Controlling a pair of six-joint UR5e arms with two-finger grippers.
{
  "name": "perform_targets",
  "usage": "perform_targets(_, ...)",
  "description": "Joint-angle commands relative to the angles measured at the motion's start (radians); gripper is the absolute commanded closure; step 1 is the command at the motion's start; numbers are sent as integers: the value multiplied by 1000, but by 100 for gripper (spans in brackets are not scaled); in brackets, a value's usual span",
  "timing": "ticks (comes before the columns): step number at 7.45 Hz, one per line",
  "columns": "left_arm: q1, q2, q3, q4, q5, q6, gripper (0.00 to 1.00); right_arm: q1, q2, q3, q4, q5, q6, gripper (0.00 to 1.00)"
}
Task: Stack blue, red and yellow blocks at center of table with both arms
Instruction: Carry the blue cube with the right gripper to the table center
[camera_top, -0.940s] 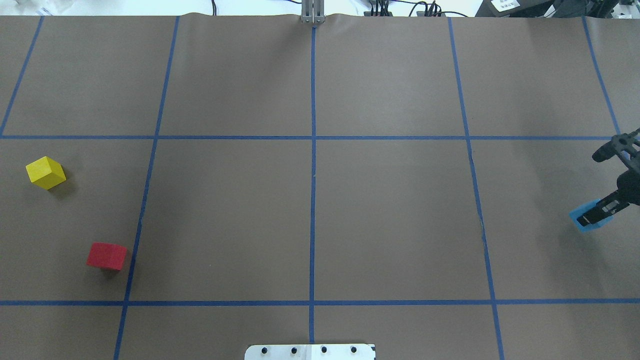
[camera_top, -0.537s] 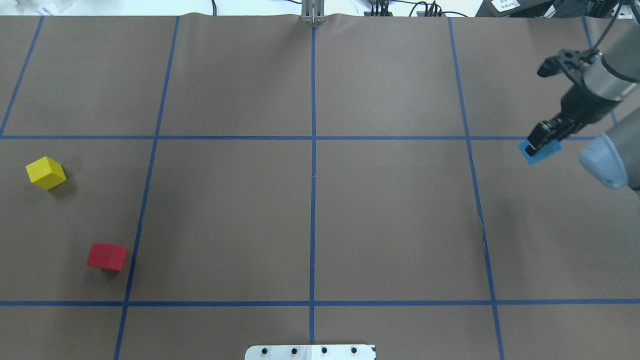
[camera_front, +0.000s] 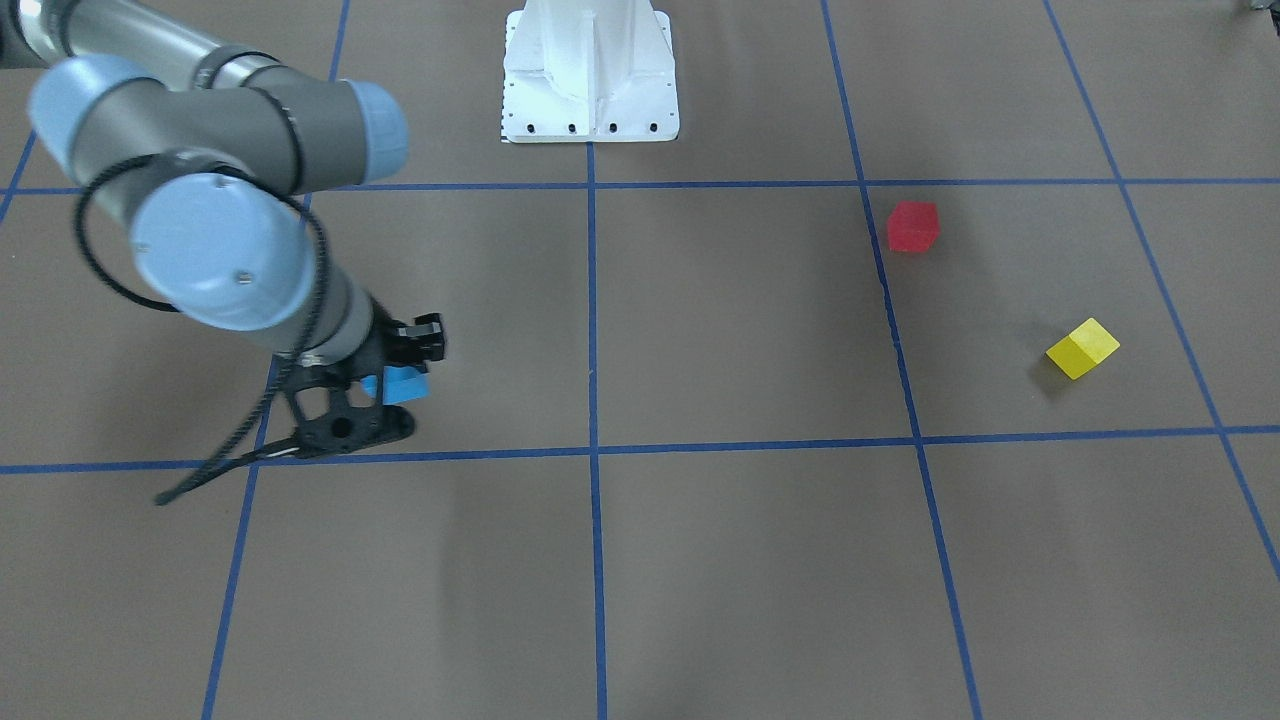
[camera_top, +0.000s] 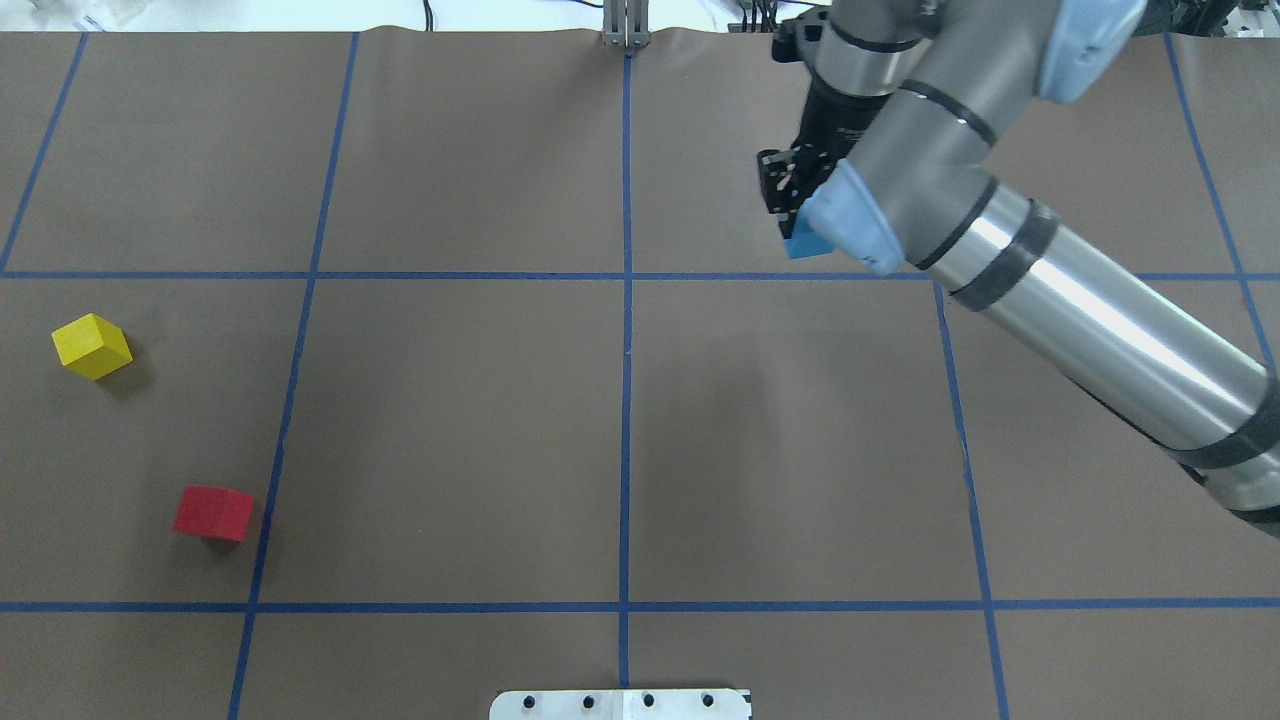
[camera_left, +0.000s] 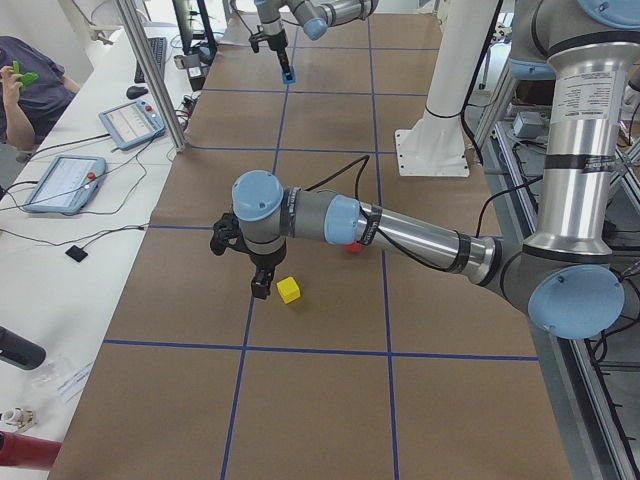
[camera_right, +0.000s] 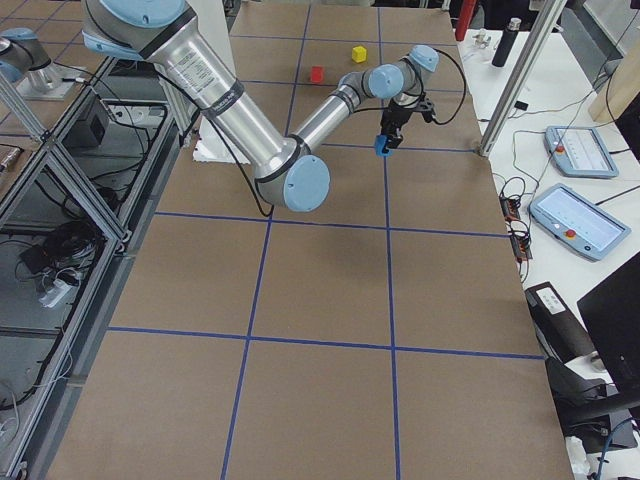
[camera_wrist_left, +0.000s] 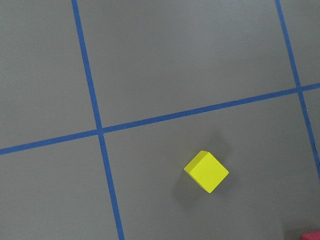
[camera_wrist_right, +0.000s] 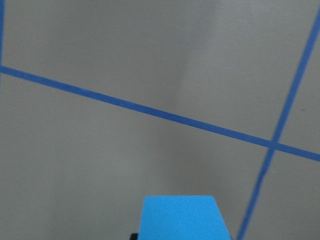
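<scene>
My right gripper (camera_top: 795, 228) is shut on the blue block (camera_top: 806, 245) and holds it above the table, right of the centre line at the far grid line. The block also shows in the front view (camera_front: 404, 385) and at the bottom of the right wrist view (camera_wrist_right: 182, 217). The yellow block (camera_top: 91, 346) and the red block (camera_top: 213, 513) lie on the table at the left. My left gripper (camera_left: 260, 285) shows only in the exterior left view, hovering beside the yellow block (camera_left: 290, 290); I cannot tell if it is open. The left wrist view looks down on the yellow block (camera_wrist_left: 206, 171).
Blue tape lines divide the brown table into a grid. The white robot base plate (camera_top: 620, 703) is at the near edge, and a metal post (camera_top: 626, 25) stands at the far edge. Operator desks with tablets (camera_right: 570, 150) run along the far side.
My right arm has swung from the table's right edge up and to the left, carrying the blue block toward the centre line. The yellow and red blocks have not moved.
</scene>
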Motion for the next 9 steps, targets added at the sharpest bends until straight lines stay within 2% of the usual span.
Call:
perform_targets(1, 18, -13, 12, -14, 0, -120, 0, -114, 109, -216, 251, -27, 290, 100)
perform_targets(3, 20, -12, 10, -69, 12, -118, 0, -158, 112, -240, 290, -71, 298, 100)
perform_targets(4, 21, -4, 10, -106, 14, -123, 0, -180, 117, -279, 354, -88, 324, 100)
perform_targets(6, 21, -4, 13, -108, 14, -123, 0, -209, 174, -361, 371, -128, 372, 100)
perform_targets(9, 21, -3, 13, -107, 14, -123, 0, -223, 165, -364, 375, -128, 384, 100)
